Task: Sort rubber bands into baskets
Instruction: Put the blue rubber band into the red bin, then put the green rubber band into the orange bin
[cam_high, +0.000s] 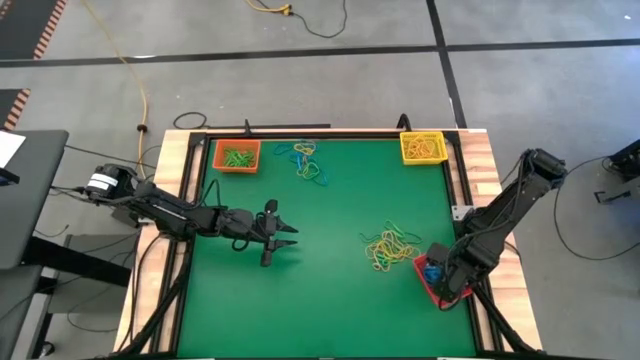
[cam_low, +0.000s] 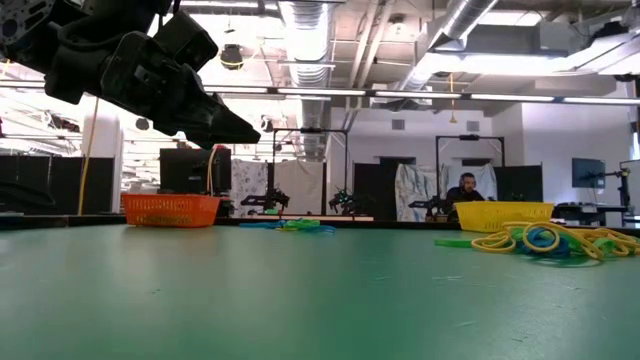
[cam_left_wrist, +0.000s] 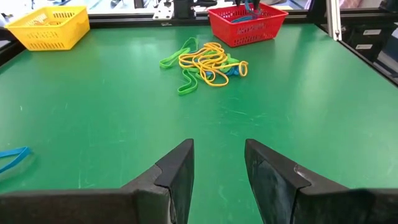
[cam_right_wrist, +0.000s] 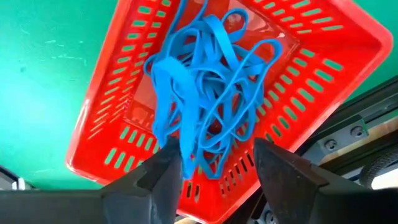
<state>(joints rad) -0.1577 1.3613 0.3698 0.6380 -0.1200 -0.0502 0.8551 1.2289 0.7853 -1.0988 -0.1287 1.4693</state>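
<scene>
We see the green mat bare and smooth across its middle and near side, framed by pale wooden edges with dark rails.

Our left gripper hangs above open mat left of centre, its fingers parted and holding nothing; in its wrist view the mixed pile lies well ahead with clear mat between.

Our right gripper hovers over the red basket at the mat's right edge, fingers spread. A blue band hangs against one fingertip, but we cannot tell whether it is gripped. The basket is slotted plastic, tangled full of flat blue loops.

The orange basket sits at the far left corner with green bands, the yellow basket at the far right with yellow ones. A smaller heap lies between them.

A workshop with ducts shows beyond, and a person is seated there.
</scene>
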